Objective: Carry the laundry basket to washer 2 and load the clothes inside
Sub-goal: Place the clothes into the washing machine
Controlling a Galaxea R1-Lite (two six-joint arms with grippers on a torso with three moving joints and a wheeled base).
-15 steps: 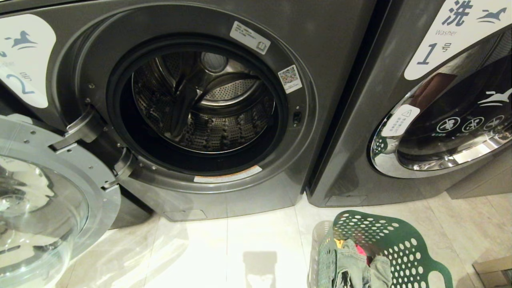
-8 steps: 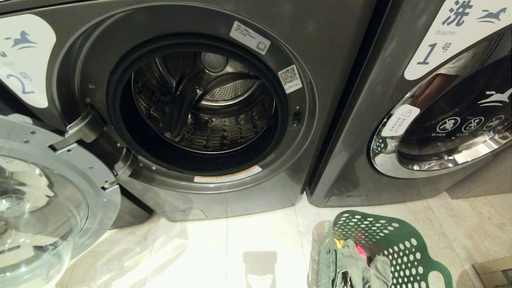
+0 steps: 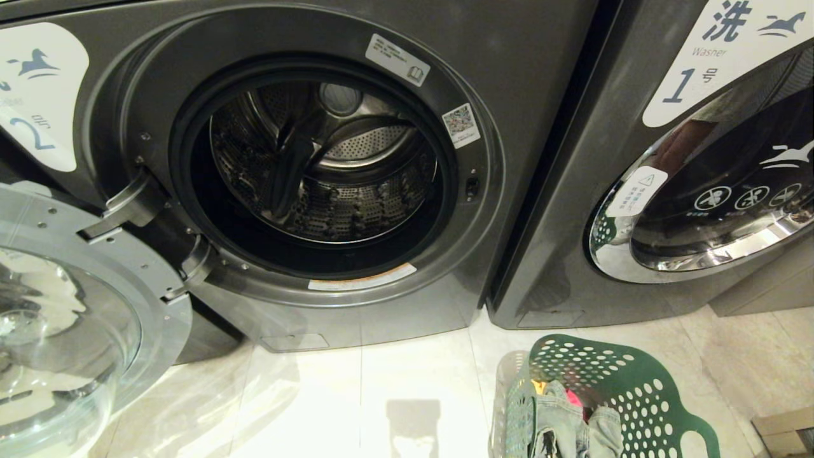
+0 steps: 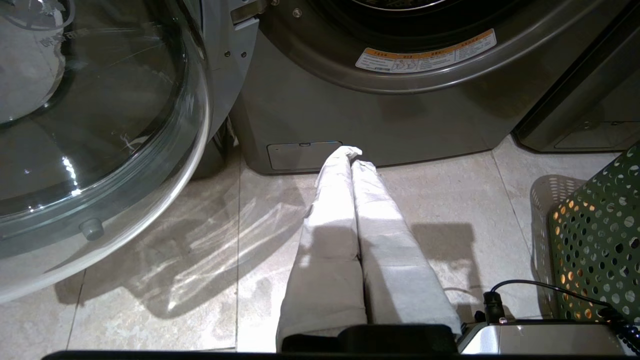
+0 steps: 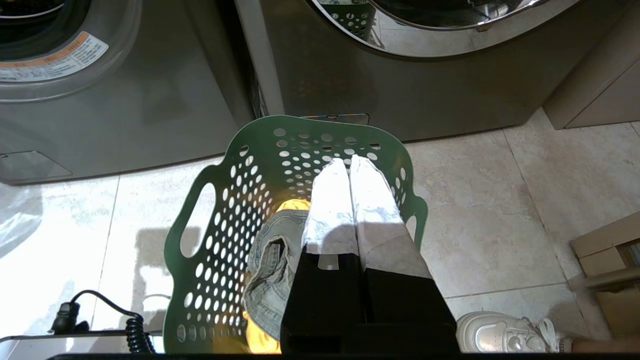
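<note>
Washer 2 fills the head view, its round door swung open to the left and the steel drum bare. The dark green laundry basket stands on the floor before the gap between the two washers. It holds the clothes: grey denim over yellow cloth, with a pink bit showing. My right gripper hangs shut and empty above the basket. My left gripper is shut and empty over the floor near washer 2's base.
Washer 1 stands on the right with its chrome-rimmed door shut. A cardboard box lies at the right edge. A person's pale shoe is on the tiles beside the basket. Pale floor tiles lie before washer 2.
</note>
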